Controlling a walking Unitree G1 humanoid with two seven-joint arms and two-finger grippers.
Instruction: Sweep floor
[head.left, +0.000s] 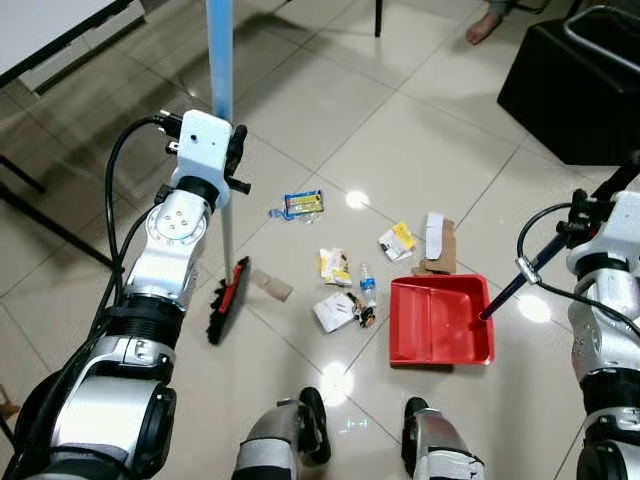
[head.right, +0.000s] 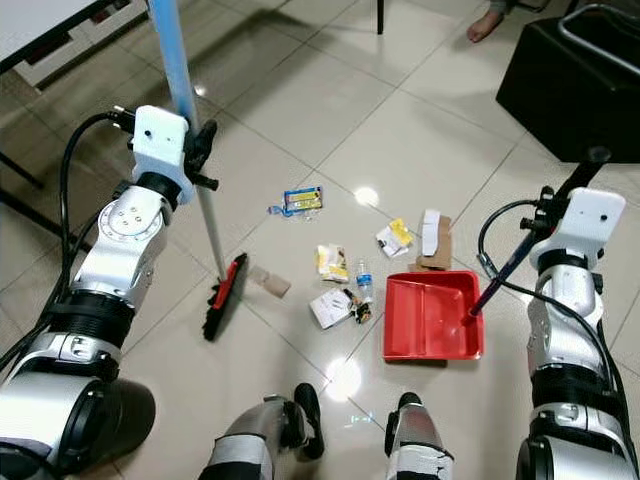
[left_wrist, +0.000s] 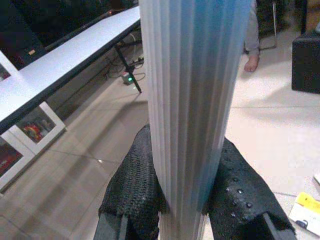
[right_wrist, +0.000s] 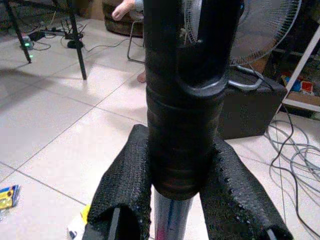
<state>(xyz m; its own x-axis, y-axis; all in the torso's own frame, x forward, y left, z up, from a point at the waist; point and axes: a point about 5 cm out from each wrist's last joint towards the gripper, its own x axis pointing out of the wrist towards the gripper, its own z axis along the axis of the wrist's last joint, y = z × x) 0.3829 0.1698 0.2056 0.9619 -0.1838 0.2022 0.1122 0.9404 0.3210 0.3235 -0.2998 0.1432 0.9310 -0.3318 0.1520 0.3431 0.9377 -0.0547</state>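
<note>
Red dustpan (head.left: 440, 322) empty; L hand (left_wrist: 182, 200) grips broom (head.left: 226, 300), R hand (right_wrist: 185, 200) dustpan handle (head.right: 510, 262)

To your left the broom head (head.left: 228, 300) rests on the floor (head.left: 420, 140); the dustpan (head.left: 440, 322) sits to your right — scattered litter (head.left: 345, 268) lies between them, some just behind the dustpan

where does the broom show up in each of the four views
Left eye view: broom, head on the floor left of the litter, pole rising through the left tool.
Right eye view: broom, same spot, pole leaning up and left.
Left wrist view: its ribbed blue-white pole, clamped between the black fingers.
Right wrist view: not the broom; that is the dustpan's black handle.
Shared landmark: red dustpan, right of the litter.
</note>
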